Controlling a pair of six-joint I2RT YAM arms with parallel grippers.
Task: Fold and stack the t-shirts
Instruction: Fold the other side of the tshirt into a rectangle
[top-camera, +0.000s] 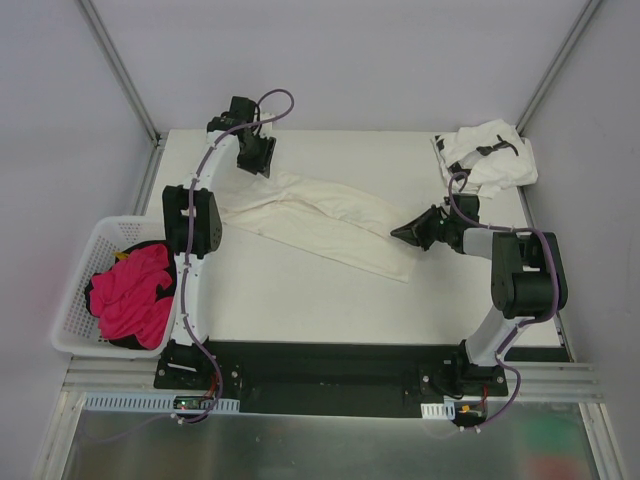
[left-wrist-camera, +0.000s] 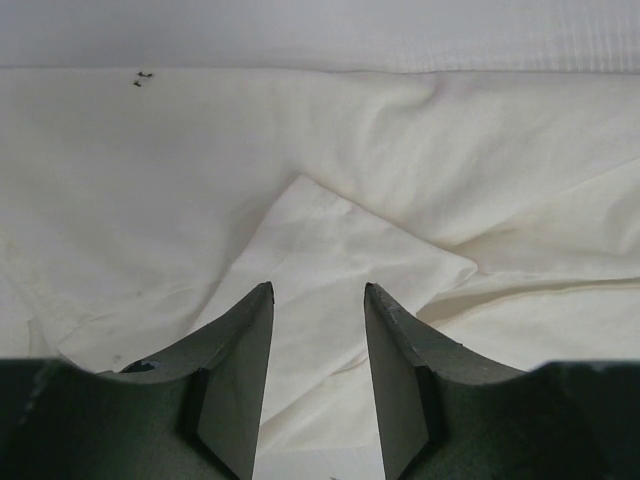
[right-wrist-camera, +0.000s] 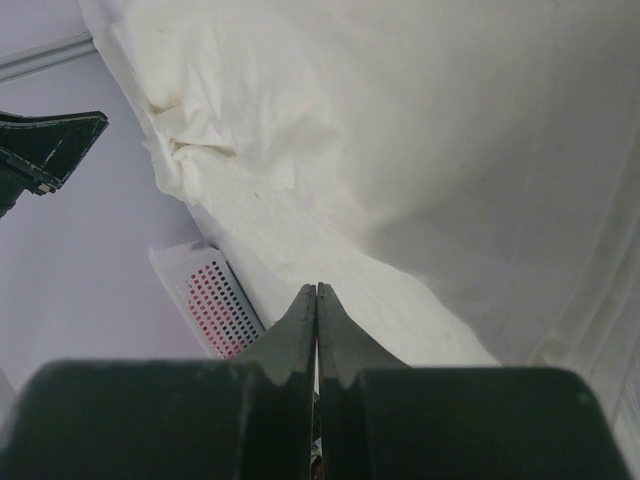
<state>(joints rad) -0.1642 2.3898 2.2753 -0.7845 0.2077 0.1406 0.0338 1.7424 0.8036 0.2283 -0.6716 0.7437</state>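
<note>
I see the cream shirt (top-camera: 320, 215) lying in a long, rumpled band across the table (top-camera: 300, 300), running from the far left down towards the middle right. That spread is useful, since each arm has one end of the cloth within reach. My left gripper (left-wrist-camera: 318, 290) hovers over the far-left end with its jaws apart and nothing between them. Through its wrist camera I see a flat, pointed flap of the shirt just beyond the tips, which I judge is the piece it is lined up to take. My right gripper (top-camera: 398, 234) sits at the shirt's right edge with its jaws pressed together. The cloth begins right at its tips, but I cannot tell whether a thin fold is nipped between them or whether they only touch it. The shirt is too bunched to fold cleanly, so I judge the step in hand is getting a hold at both ends and pulling it flat. The printed shirt (top-camera: 487, 155) lies crumpled in the far right corner, well apart, which leaves the middle free as working space. A basket (top-camera: 75, 290) holding pink cloth (top-camera: 130, 290) sits off the left edge.
</note>
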